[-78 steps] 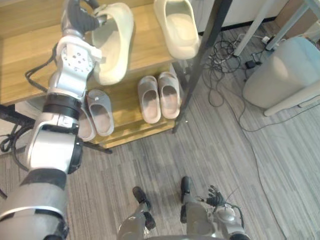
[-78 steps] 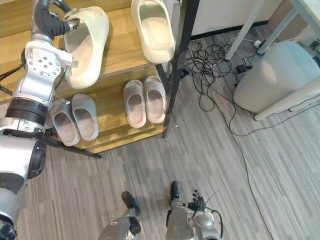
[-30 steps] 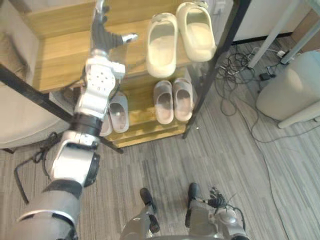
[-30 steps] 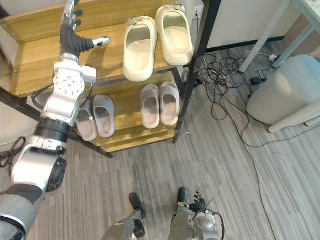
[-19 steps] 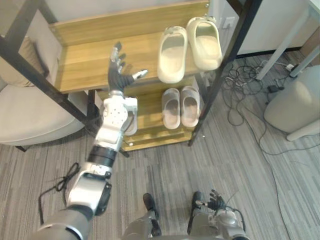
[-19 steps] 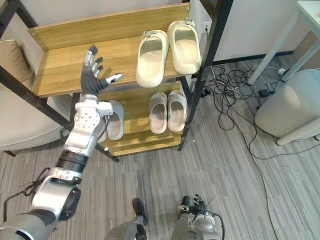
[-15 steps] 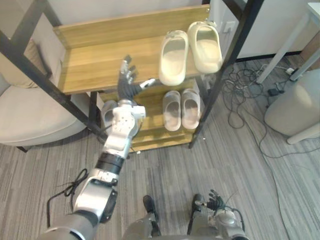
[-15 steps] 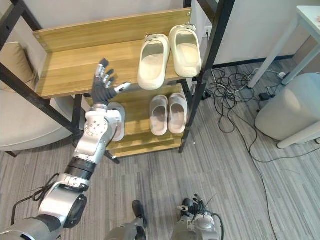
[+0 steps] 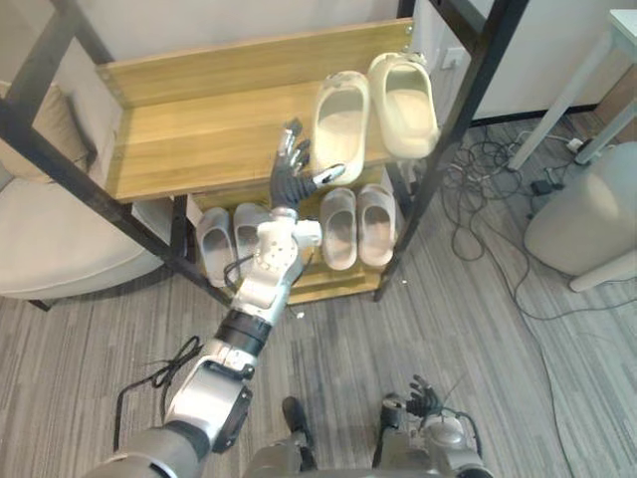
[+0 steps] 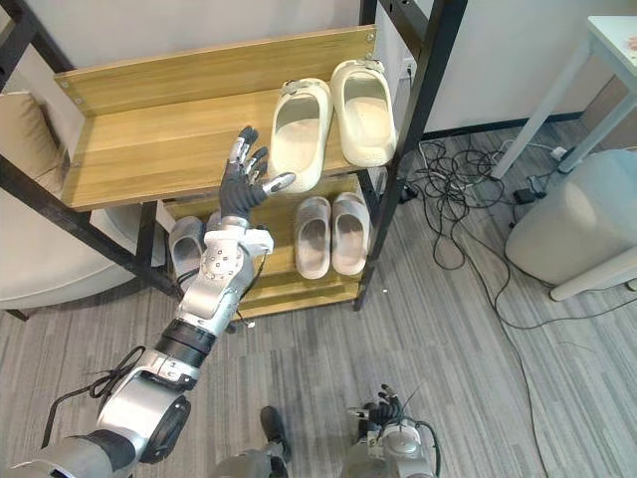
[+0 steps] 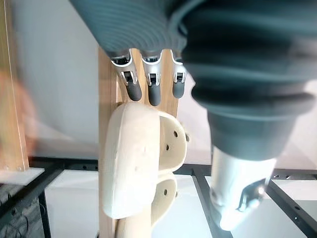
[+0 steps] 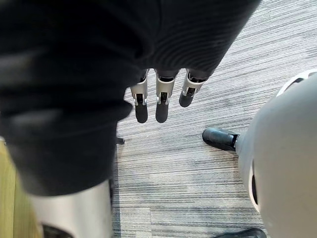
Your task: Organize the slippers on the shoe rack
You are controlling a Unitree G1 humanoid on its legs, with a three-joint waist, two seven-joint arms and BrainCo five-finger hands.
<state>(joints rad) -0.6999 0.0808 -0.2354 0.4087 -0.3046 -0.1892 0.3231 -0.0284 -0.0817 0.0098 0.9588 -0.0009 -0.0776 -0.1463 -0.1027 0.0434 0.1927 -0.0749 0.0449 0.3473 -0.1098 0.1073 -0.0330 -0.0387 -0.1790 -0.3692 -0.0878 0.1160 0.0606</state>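
The cream slippers stood side by side as a pair at the right end of the upper shelf of the shoe rack. On the lower shelf you could see two grey pairs: one grey pair directly below the cream slippers, and a second grey pair to its left, partly behind the left arm. The left robot hand was raised before the front edge of the upper shelf, just left of the cream slippers. Its fingers were straight and spread, and it gripped nothing. The right robot hand hung low over the floor with straight fingers, and it was empty. Loose cables and a grey pouf lay to the right of the rack.
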